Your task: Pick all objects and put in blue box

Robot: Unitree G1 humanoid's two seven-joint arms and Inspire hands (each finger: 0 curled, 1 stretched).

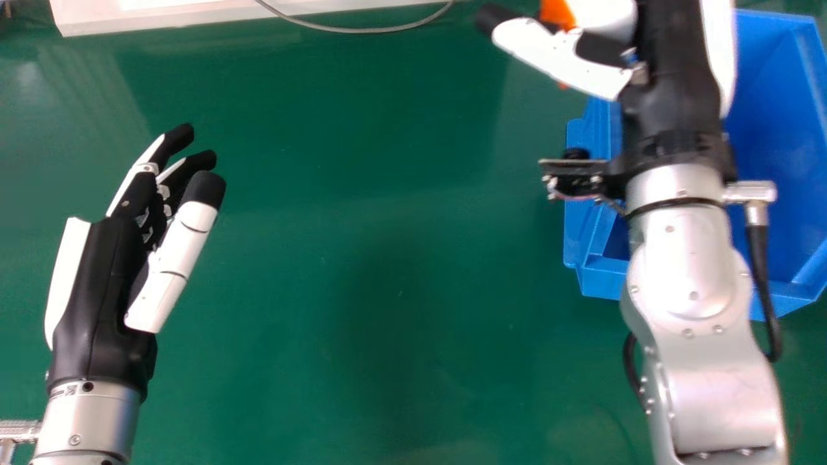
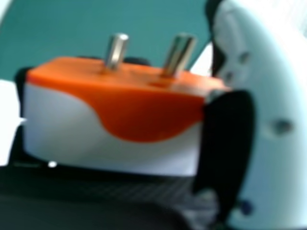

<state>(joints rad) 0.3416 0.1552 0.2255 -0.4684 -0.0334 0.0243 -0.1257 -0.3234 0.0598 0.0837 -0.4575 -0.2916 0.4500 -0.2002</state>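
Robot's right hand: closed on the plug, from where I'm standing—the hand (image 1: 555, 61) is toward the far edge of the worktop (image 1: 387, 219), by the blue box's left side, its thumb (image 2: 283, 91) bent in against one end of the plug.
Orange-and-white plug: the plug (image 2: 153, 115) sits between thumb and fingers, two metal pins (image 2: 180, 55) sticking out of its orange face; I can't tell how high it is above the worktop.
Blue box: standing toward the worktop's right edge, the blue box (image 1: 782, 97) has the silver right forearm (image 1: 685, 258) crossing over its left side.
Robot's left hand: well apart toward the worktop's left edge, the left hand (image 1: 97, 278) has nothing in its grasp—fingers loosely extended, thumb standing off from them.
Grey cable: looping along the worktop's far edge, the cable (image 1: 362, 30) runs just beside a white object (image 1: 142, 14) near the far left corner.
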